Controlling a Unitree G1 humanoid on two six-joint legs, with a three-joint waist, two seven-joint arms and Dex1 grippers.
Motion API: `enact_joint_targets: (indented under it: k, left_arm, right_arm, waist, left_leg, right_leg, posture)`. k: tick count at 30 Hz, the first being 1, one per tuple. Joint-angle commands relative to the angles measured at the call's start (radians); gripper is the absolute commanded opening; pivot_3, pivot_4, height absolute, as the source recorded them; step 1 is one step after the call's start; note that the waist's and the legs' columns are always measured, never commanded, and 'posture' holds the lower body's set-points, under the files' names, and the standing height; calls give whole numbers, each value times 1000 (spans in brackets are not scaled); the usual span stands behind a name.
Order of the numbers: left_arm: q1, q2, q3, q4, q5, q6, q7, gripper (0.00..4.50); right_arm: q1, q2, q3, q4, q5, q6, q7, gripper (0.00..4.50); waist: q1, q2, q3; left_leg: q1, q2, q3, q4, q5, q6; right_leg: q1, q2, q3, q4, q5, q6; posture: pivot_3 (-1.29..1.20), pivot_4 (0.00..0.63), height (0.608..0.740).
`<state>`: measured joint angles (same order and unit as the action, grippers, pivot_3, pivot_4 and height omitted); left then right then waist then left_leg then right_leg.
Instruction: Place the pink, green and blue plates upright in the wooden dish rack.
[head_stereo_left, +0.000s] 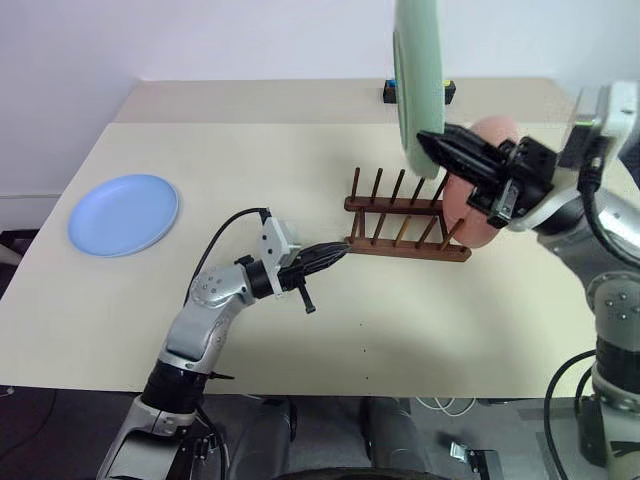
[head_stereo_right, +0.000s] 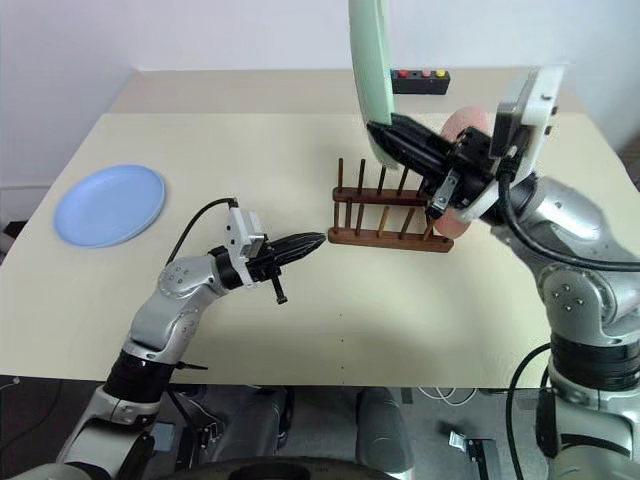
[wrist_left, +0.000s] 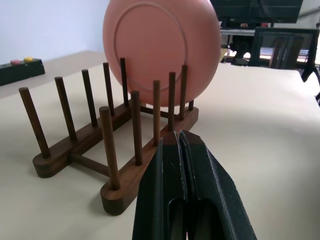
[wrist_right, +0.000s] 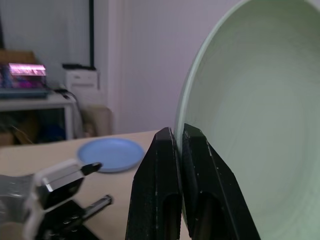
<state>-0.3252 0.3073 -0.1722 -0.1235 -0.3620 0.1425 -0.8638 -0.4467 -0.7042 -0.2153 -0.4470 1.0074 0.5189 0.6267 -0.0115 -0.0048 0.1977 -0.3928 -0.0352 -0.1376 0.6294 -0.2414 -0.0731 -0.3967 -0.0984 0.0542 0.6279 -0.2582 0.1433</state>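
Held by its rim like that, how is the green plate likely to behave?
The green plate probably stays stiff: it stands edge-up above the right tool without sagging. Pinched at one low rim spot, it may swing or slip; its surface looks smooth. It seems light, since that thin grip carries it over the wooden dish rack.

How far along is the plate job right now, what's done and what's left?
One of three is done: the pink plate stands upright at one end of the rack. In hand: the right pincer is shut on the green plate, held on edge above the rack. Left: the blue plate lies flat on the table.
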Motion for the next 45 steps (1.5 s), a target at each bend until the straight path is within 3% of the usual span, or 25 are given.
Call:
enact_joint_targets:
  k: [1,29,32,38,45]
  left_arm:
    - [1,9,27,-44,-15,-6,6,0]
    - [-11,6,27,-42,-15,1,6,0]
    - [-11,7,29,-42,-16,0,7,0]
    - [-13,6,28,-42,-15,1,8,0]
    - [-16,5,27,-39,-15,1,7,0]
  right_arm:
    - [29,15,-55,-7,49,23,-12,76]
    - [99,104,-123,85,154,157,-108,76]
    - [99,103,-124,87,151,158,-109,936]
    - [98,99,-121,90,105,136,-115,3854]
    - [84,86,-122,80,44,113,-106,3854]
  waist:
    - [0,0,0]
    - [-2,0,0]
    - [-2,0,0]
    - [-2,0,0]
    - [-2,0,0]
  left_leg:
    - [0,0,0,0,0,0]
    - [0,0,0,-1,0,0]
    - [0,0,0,-1,0,0]
    - [0,0,0,-1,0,0]
    - [0,0,0,-1,0,0]
  right_leg:
    - [0,0,0,0,0,0]
    - [0,0,0,0,1,1]
    - [-1,0,0,0,1,1]
    - [-1,0,0,0,1,1]
    - [-1,0,0,0,1,1]
  posture:
    - [0,150,740]
    - [0,150,740]
    - [0,150,740]
    - [0,150,740]
    - [0,150,740]
